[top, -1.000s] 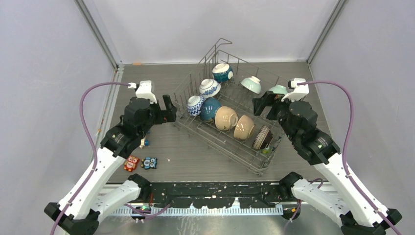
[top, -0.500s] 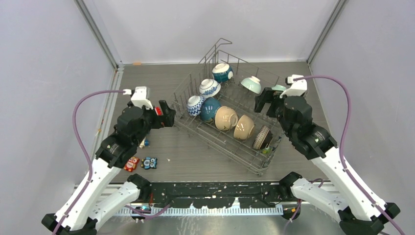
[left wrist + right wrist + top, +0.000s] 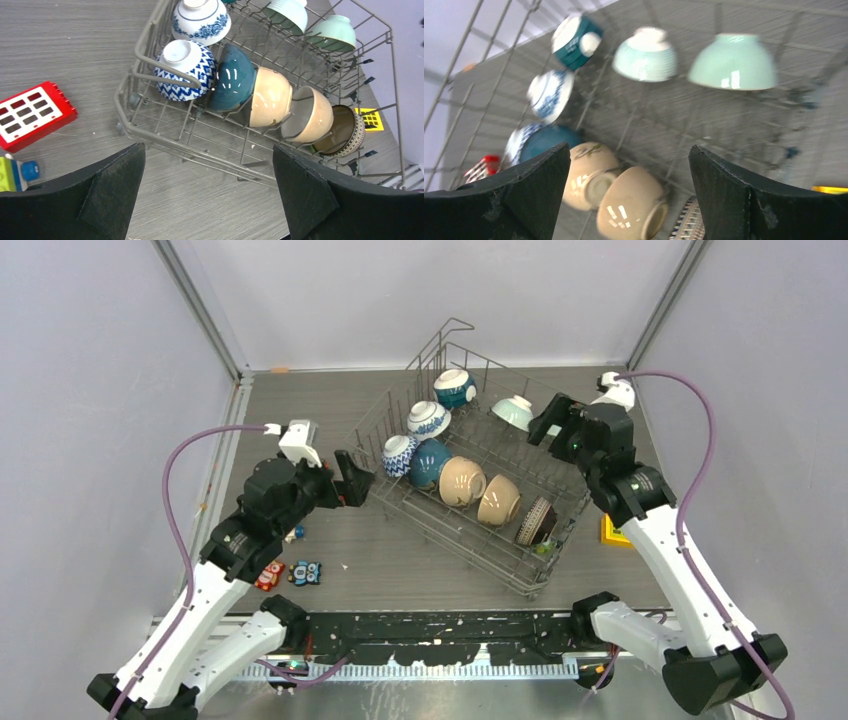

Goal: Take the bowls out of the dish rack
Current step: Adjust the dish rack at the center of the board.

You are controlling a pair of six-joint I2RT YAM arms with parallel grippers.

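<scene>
The grey wire dish rack (image 3: pixel 446 531) lies slanted across the table with several bowls in it. The front row runs from a blue chevron bowl (image 3: pixel 399 454) through dark teal (image 3: pixel 431 462), two beige (image 3: pixel 462 481) (image 3: pixel 498 499) and a brown ribbed one (image 3: pixel 536 521). Behind stand a blue floral bowl (image 3: pixel 428 420), a teal-and-white one (image 3: pixel 455 388) and a mint one (image 3: pixel 514 412). My left gripper (image 3: pixel 358 480) (image 3: pixel 207 150) hangs open just outside the rack's near-left corner, beside the chevron bowl (image 3: pixel 185 70). My right gripper (image 3: pixel 547 417) (image 3: pixel 629 147) is open and empty above the rack's far right; two mint bowls (image 3: pixel 646 55) (image 3: pixel 734 62) lie beyond it.
A red toy block (image 3: pixel 30 115) lies on the table left of the rack. Two small toy figures (image 3: pixel 268 573) (image 3: pixel 306 572) sit near the front left. A yellow tile (image 3: pixel 612 530) lies right of the rack. Grey walls close in on both sides.
My right gripper has swung back and slightly down to hover over the rack's far right end. My left gripper has edged right, closer to the rack's corner. The bowls have not moved.
</scene>
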